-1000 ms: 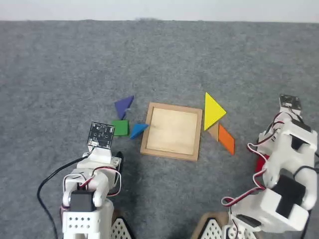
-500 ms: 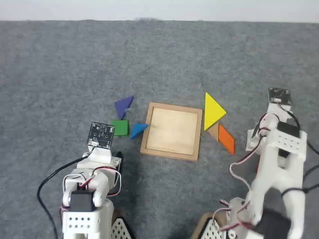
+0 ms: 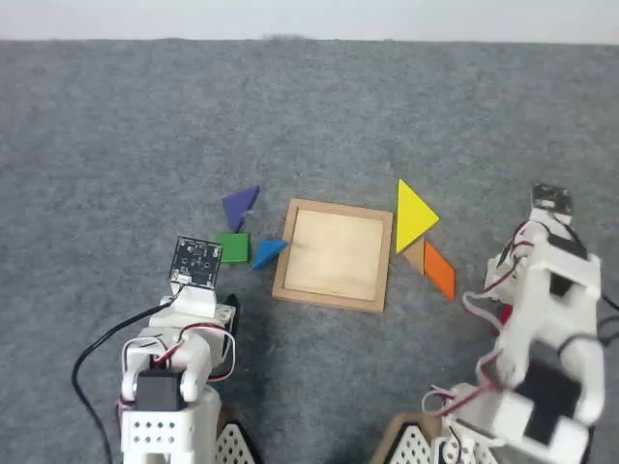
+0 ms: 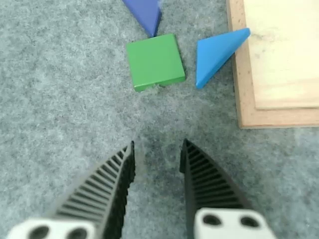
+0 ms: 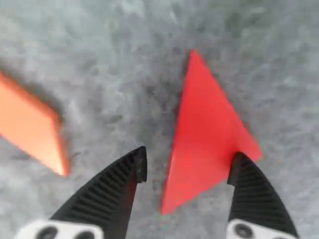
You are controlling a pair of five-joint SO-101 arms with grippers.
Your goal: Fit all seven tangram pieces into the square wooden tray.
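Note:
The square wooden tray (image 3: 286, 253) lies mid-table with nothing inside it. Left of it are a dark blue triangle (image 3: 240, 205), a green square (image 3: 233, 248) and a light blue triangle (image 3: 268, 251). Right of it lie a yellow triangle (image 3: 414, 215), a small tan triangle (image 3: 414, 254) and an orange parallelogram (image 3: 440, 270). My left gripper (image 4: 157, 149) is open over bare carpet, short of the green square (image 4: 155, 61) and light blue triangle (image 4: 217, 50). My right gripper (image 5: 189, 162) is open, its fingers on either side of a red triangle (image 5: 207, 144), with the orange parallelogram (image 5: 35, 122) beside it.
Grey carpet covers the table, with wide free room beyond the pieces. The left arm (image 3: 179, 358) stands at the near left, the right arm (image 3: 546, 290) at the near right. The tray rim (image 4: 244, 99) lies close to my left gripper.
The right arm has swung over the near right of the table, first toward the tray, then back a little. The left arm and all pieces kept still.

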